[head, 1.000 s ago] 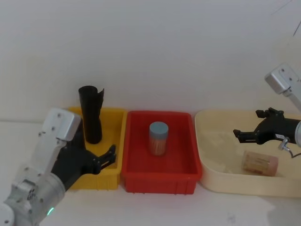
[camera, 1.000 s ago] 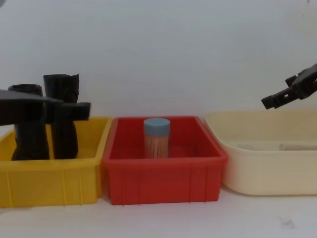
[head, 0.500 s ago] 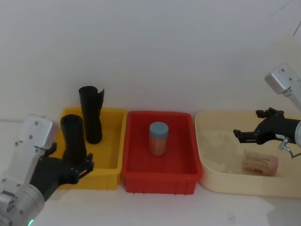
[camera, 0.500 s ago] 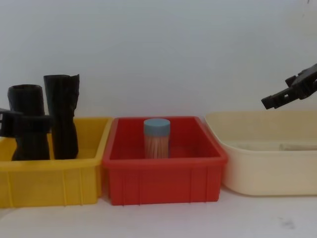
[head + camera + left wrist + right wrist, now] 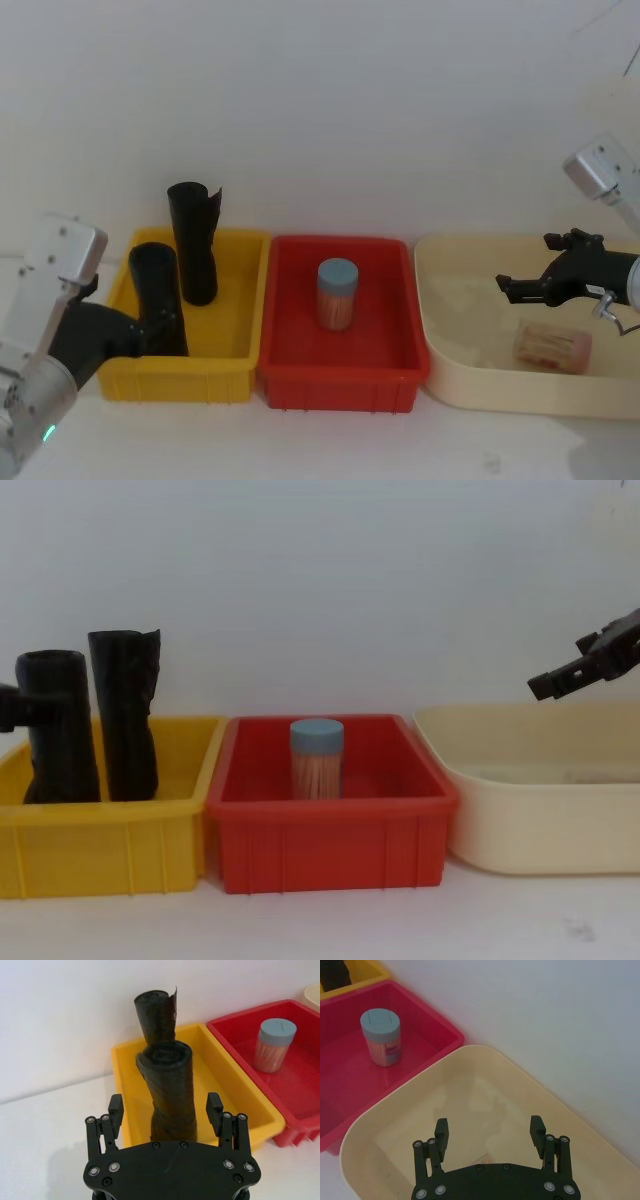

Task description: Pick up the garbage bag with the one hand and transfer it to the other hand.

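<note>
The garbage bag, a short black roll, stands upright in the front left of the yellow bin. It also shows in the chest view and the left wrist view. My left gripper, on the arm with the green light, comes in from the bin's left. It is open, with one finger on each side of the bag's lower half, not touching it. At the far right my right gripper hovers open over the cream tub; it holds nothing.
A taller black roll with a flapped top stands behind the bag in the yellow bin. The red bin in the middle holds a jar with a blue lid. A tan cylinder lies in the cream tub.
My left arm has pulled back to the left, off the yellow bin's front, uncovering the garbage bag; its open fingers now flank the bag. The right arm has not moved.
</note>
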Robot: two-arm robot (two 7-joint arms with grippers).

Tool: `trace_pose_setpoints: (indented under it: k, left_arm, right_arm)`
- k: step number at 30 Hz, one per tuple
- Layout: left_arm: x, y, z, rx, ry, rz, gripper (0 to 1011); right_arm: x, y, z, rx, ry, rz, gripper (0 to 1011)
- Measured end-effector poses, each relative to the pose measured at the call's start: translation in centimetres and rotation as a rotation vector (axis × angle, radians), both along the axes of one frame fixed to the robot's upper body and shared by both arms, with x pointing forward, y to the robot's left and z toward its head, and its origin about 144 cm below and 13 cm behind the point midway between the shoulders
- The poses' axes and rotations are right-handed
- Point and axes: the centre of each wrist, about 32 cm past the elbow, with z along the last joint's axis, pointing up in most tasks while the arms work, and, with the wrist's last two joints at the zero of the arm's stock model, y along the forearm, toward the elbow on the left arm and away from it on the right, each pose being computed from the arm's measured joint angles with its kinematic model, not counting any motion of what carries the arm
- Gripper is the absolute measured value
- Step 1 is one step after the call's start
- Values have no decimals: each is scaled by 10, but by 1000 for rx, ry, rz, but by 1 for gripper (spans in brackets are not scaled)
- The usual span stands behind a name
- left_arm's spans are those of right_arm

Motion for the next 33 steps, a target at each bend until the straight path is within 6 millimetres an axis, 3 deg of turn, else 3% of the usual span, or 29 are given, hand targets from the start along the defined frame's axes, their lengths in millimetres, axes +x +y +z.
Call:
trace_pose_setpoints:
  k: [22,31,33]
  left_arm:
    - [68,11,9,-37,30,-141,1000]
    - [82,10,12,-63,63,-185,840]
    - [85,9,13,-69,70,-195,743]
  right_arm:
    - [0,0,0,0,0,0,999]
    - [0,0,0,0,0,0,999]
    - [0,0,0,0,0,0,999]
